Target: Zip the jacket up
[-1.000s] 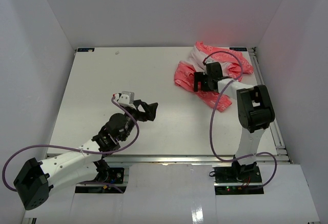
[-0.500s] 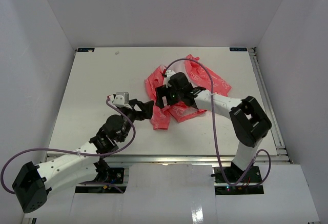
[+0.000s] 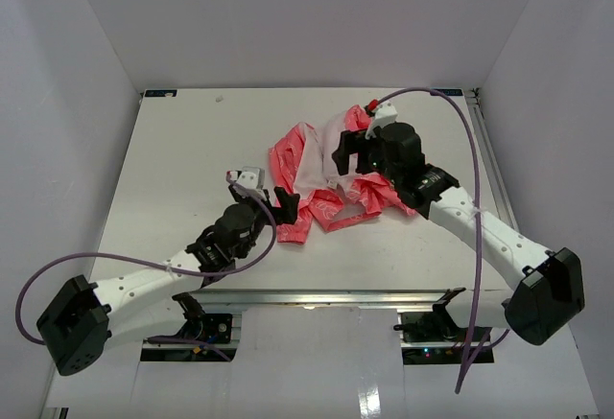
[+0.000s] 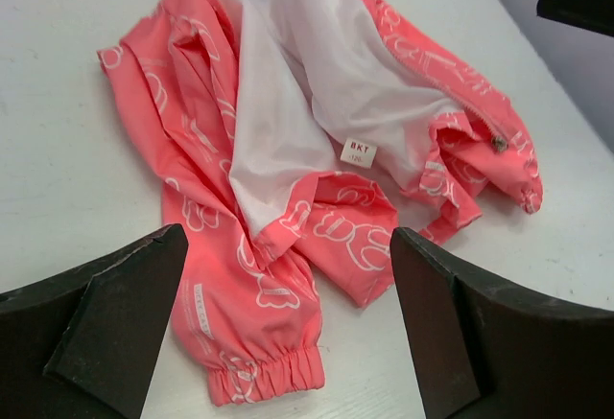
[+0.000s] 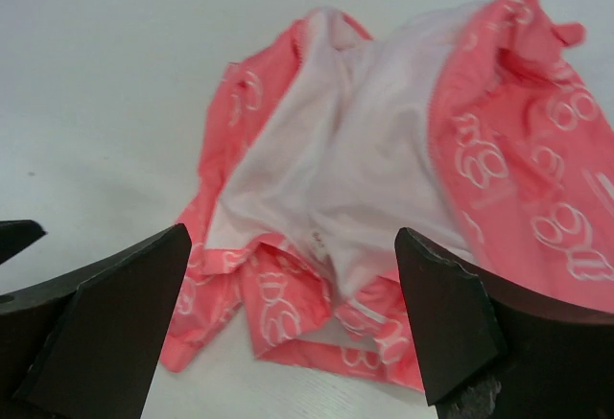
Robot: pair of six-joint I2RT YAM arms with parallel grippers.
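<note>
The coral-pink jacket [image 3: 291,157] lies crumpled and open at the table's middle, with its white lining [image 3: 317,143] facing up. My left gripper [image 3: 274,198] is open and empty, just left of a sleeve cuff [image 4: 269,376]. In the left wrist view [image 4: 288,237] the jacket [image 4: 201,122] spreads ahead. A size label [image 4: 358,153] and the zipper pull [image 4: 497,141] show at the right. My right gripper [image 3: 352,153] is open and empty, hovering above the jacket's right half. In the right wrist view [image 5: 293,237] the lining [image 5: 355,151] lies below.
The white table [image 3: 192,151] has raised walls at the back and both sides. A metal rail [image 3: 499,170] runs along its right edge. Purple cables loop off both arms.
The right gripper dragged the jacket from the far right corner to the table's middle, let go of it and lifted. The left gripper barely moved.
</note>
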